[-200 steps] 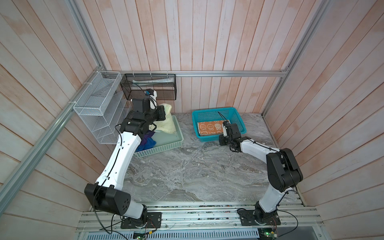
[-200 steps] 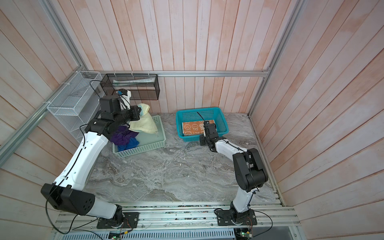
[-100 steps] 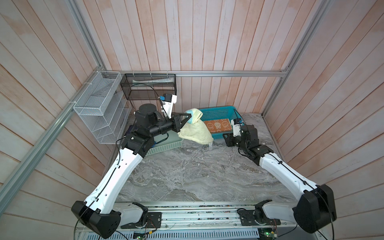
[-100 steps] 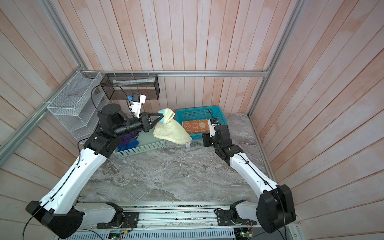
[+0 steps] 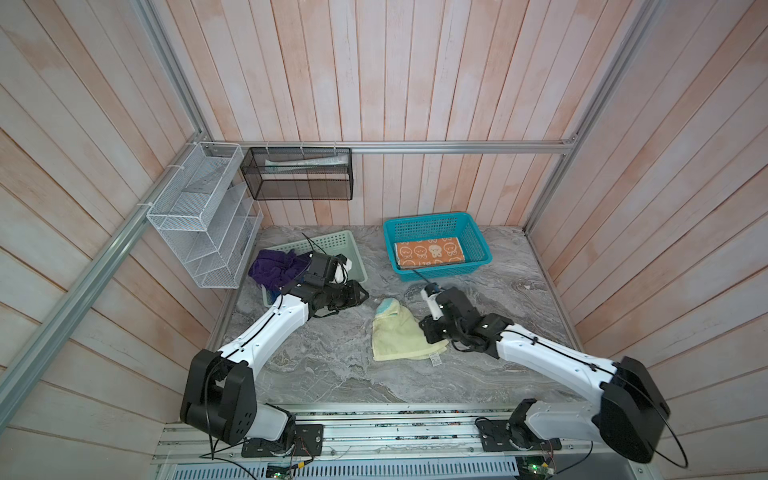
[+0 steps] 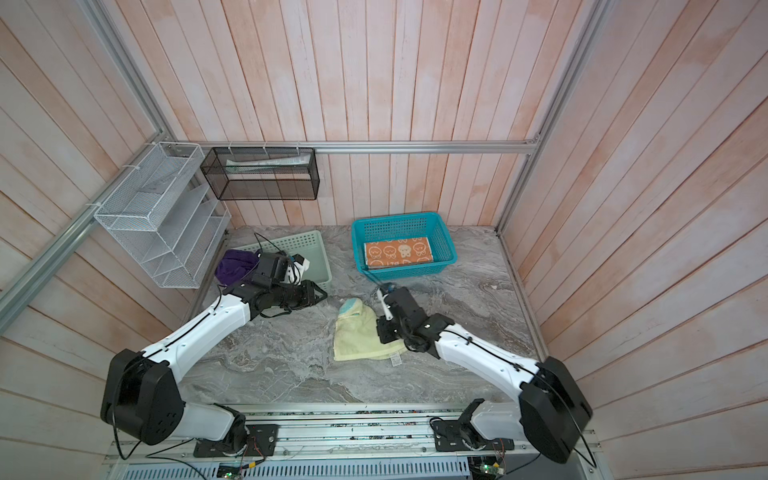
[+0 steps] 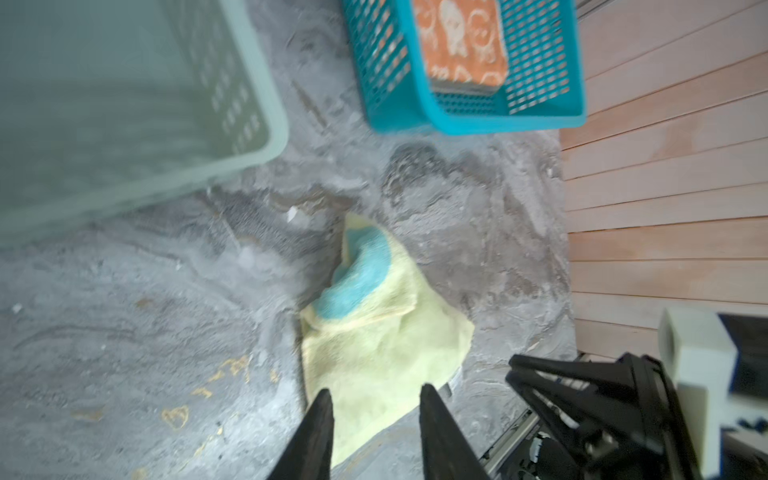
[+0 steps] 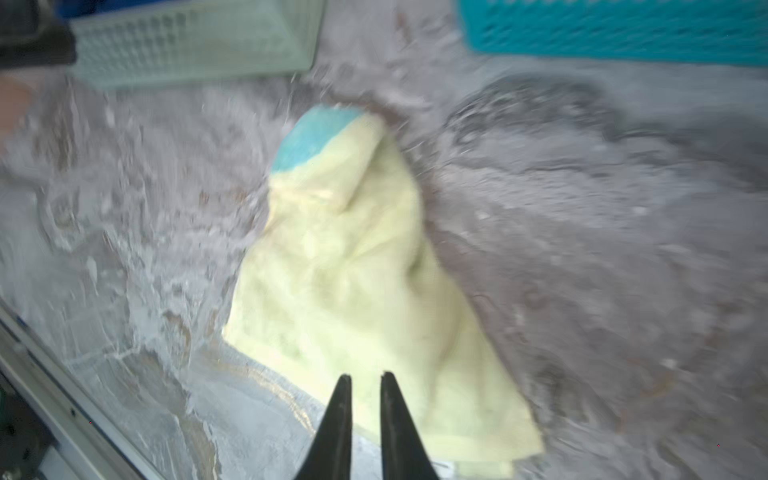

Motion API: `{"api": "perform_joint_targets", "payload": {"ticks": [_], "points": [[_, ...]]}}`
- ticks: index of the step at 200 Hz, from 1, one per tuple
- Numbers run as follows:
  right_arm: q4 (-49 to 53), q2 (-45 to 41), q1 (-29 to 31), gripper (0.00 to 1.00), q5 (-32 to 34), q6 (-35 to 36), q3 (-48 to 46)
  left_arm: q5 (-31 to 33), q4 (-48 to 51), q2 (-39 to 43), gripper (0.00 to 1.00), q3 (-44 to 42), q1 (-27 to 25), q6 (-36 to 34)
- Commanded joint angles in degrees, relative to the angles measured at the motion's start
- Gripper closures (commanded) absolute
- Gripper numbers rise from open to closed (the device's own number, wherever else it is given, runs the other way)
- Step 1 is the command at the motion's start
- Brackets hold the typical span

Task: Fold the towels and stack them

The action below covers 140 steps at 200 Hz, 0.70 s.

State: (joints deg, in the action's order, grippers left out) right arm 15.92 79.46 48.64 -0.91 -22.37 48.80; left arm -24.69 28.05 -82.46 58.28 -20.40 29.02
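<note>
Yellow towel (image 5: 397,338) lies crumpled on marble table (image 5: 324,365), right hand (image 5: 429,333) at its edge.

The left arm (image 5: 274,336) and right arm (image 5: 548,353) each comprise white tubular links between bulky black joint housings (image 5: 218,399), thin black external cables (image 5: 417,275), and two black tapered fingers (image 7: 316,432).

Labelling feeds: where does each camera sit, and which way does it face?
Top views: high in front, looking down on the table; both arms whole.
Left wrist: on the left arm, facing yellow towel and teal basket; jaws show.
Right wrist: on the right arm, facing the same towel; jaws show.
Shared: both wrist views show that towel.
</note>
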Motion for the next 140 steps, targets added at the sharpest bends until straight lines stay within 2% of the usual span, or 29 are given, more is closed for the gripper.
{"api": "perform_joint_targets", "payload": {"ticks": [1, 25, 42, 55, 84, 105, 115, 140], "points": [[0.67, 11.12, 6.82, 0.74, 0.74, 1.55, 8.64, 1.88, -1.15, 3.21, 0.64, -5.36, 1.46, 1.49], [2.46, 21.40, 11.14, 0.66, -1.05, 4.79, 16.32, 0.37, -3.96, 6.74, 0.64, -12.54, 4.73, 2.12], [1.48, 25.12, 12.18, 0.66, -4.22, 5.53, 18.09, -4.62, -6.53, 8.30, 0.64, -17.59, 9.34, 2.87], [1.54, 26.96, 12.64, 0.64, -5.36, 5.87, 18.78, -5.98, -6.42, 9.52, 0.64, -19.89, 11.76, 2.76], [2.79, 29.80, 13.02, 0.55, -6.73, 6.28, 18.71, -4.23, -4.70, 12.04, 0.64, -21.47, 12.67, 1.42], [5.69, 31.92, 13.05, 0.54, -5.69, 6.32, 18.37, -4.35, -4.64, 11.51, 0.64, -21.81, 12.67, 1.40], [6.42, 31.85, 13.26, 0.59, -5.01, 6.83, 17.77, -4.65, -4.72, 11.11, 0.64, -21.63, 12.67, 1.49], [6.84, 27.90, 13.29, 0.86, -2.04, 7.59, 15.93, -5.02, -5.50, 10.69, 0.64, -21.38, 12.67, 2.14]]}}
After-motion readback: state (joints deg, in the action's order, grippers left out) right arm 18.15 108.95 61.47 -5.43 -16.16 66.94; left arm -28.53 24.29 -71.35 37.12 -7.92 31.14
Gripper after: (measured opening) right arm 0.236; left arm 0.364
